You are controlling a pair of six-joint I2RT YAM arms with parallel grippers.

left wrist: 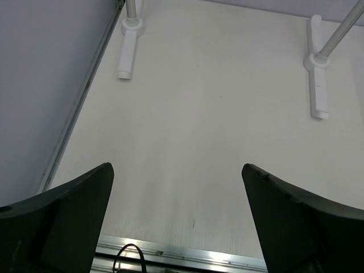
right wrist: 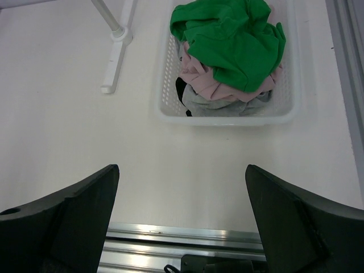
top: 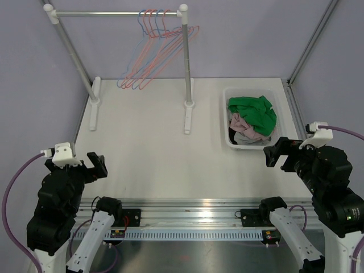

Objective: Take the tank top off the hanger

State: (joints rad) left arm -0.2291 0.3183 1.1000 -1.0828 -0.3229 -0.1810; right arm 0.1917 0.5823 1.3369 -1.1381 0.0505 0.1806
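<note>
At the far end of the counter (top: 159, 142), on the rail of the clothes rack (top: 119, 12): bare wire hangers (top: 156, 54), red and blue, hooks bunched toward the rail's right end, long bars slanting down and to the left. Right of the rack, a white basket (top: 226, 122) heaped with a green garment (top: 253, 111) over pink and grey ones; no telling whether any is the tank top. Near edge, well clear of the rack: left tool (top: 96, 165) and right tool (top: 273, 154), both spread wide and holding nothing. Right wrist view: basket's perforated wall (right wrist: 168, 85), plus a black scrap under the pink. Left wrist view: only rack feet (left wrist: 126, 54).
</note>
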